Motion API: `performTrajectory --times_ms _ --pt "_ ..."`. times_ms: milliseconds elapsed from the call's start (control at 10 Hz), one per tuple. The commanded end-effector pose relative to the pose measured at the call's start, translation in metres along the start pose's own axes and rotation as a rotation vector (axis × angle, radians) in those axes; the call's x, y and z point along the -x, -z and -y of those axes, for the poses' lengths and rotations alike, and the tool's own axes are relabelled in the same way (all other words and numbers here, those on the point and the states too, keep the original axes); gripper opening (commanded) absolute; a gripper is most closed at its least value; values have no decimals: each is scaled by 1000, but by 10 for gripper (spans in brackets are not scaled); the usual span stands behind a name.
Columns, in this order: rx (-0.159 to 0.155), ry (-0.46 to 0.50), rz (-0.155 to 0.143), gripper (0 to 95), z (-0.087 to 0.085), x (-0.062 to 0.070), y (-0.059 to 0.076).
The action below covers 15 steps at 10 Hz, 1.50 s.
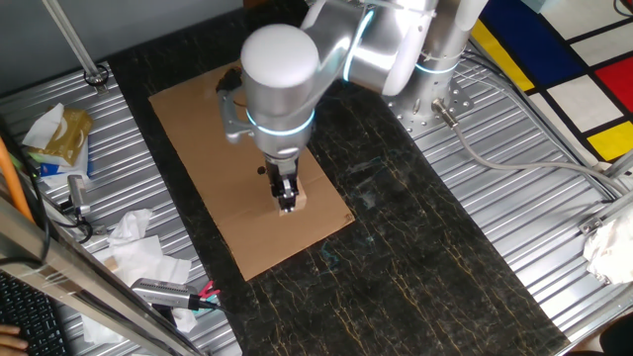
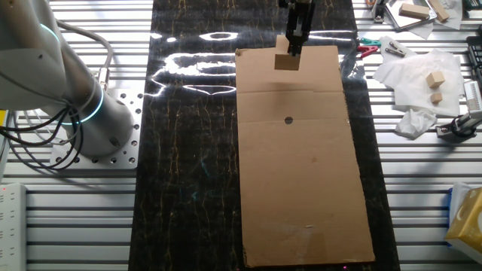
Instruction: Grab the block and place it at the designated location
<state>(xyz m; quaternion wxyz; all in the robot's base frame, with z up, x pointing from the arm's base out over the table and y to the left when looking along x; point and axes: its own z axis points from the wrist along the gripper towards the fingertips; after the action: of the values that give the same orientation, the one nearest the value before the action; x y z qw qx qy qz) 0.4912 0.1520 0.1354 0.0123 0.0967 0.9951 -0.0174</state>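
The robot's hand [image 2: 294, 47] stood upright over the far end of the cardboard sheet [image 2: 301, 181], its dark fingers closed down around the top of the block [image 2: 285, 62]. The pale wooden cube was held up well clear of the sheet. Finger gap looked narrow, about the cube's width, w/ the cube between the tips.

In the other fixed view the black dot [image 2: 289, 120] showed plainly on the bare cardboard, past a fold line and well apart from the cube toward the sheet's middle. In one fixed view the arm's [image 1: 280, 74] big silver joint w/ its glowing ring left the black dot in view, just beside the gripper; the hand [image 1: 286, 201] and a sliver of the block [image 1: 299, 203] showed just beneath the wrist, near one long edge of the cardboard sheet [image 1: 198, 148].

The sheet lay on a dark marbled surface [image 2: 188, 150]. Beside it, the other fixed view caught white paper [image 2: 413, 83] w/ two more small wood blocks [image 2: 434, 78] lying on it, plus another pale piece in a tray [image 2: 410, 13] at the top edge. One fixed view showed crumpled paper scraps [image 1: 138, 247] on the ribbed metal side.
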Motion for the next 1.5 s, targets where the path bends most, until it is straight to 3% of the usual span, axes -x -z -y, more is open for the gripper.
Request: performTrajectory --times_ms 100,400,500,1000,1500 --pt "3 13 -1 0 9 4 1" --pt "7 47 -2 0 26 9 2" --pt "9 68 -3 0 41 14 0" --pt "23 117 3 0 77 21 -7" --pt "38 150 12 0 104 23 -15"
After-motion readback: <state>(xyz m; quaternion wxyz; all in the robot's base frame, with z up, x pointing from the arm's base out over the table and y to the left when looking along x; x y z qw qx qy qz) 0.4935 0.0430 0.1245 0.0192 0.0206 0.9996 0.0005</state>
